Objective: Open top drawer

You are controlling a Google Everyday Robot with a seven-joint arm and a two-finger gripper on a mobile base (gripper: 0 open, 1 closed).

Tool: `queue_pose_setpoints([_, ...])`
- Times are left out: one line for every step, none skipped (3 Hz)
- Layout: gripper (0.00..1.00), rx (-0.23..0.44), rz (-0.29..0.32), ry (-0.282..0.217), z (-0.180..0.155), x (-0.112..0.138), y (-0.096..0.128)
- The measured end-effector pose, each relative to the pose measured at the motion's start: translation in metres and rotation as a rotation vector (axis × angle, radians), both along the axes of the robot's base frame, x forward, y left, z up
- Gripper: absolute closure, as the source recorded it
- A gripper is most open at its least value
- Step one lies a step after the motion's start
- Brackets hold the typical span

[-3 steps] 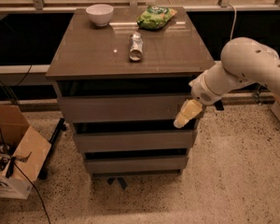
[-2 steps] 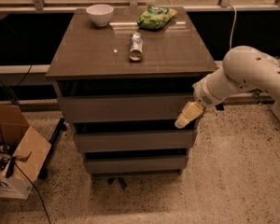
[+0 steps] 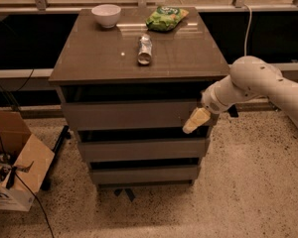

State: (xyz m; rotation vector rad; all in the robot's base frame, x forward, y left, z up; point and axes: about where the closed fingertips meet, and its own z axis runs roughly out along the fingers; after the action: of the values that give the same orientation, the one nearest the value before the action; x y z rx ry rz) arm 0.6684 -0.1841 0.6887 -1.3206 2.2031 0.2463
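- Versus 1 s ago: the gripper [image 3: 196,120] sits at nearly the same spot, at the right end of the top drawer [image 3: 129,115] front. It has shifted only slightly left.
- The rounded joint of the arm [image 3: 253,78], up and right of the gripper, is lower than 1 s ago.
- The top drawer front shows no visible shift between frames, and a dark gap runs above it as before.
- Cardboard box [image 3: 20,167]: on the floor, far left of and below the gripper, flaps open. Dark items lie inside; I cannot tell what they are.
- Bowl [image 3: 106,15]: white, upright on the cabinet top [image 3: 89,58], up and well left of the gripper. Its contents cannot be seen.
- Top drawer: directly left of the gripper, under the cabinet top. Its interior is hidden.
- 2 lower drawers, middle drawer [image 3: 141,149] and bottom drawer [image 3: 144,173]: below and left of the gripper, interiors hidden.
- Can [image 3: 145,49]: lying on its side, above and left of the gripper.
- Green bag [image 3: 166,19]: higher up, just left of the gripper's line.
- Gripper: at or touching the drawer front's right edge. How far open it is: cannot tell. It holds nothing.
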Motion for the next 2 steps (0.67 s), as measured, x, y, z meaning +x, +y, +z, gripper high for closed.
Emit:
queue_pose_setpoints([0.27, -0.021, 0.064, 0.034, -0.014, 0.004, 0.011])
queue_pose_setpoints([0.50, -0.055, 0.077, 0.076, -0.016, -0.010, 0.004])
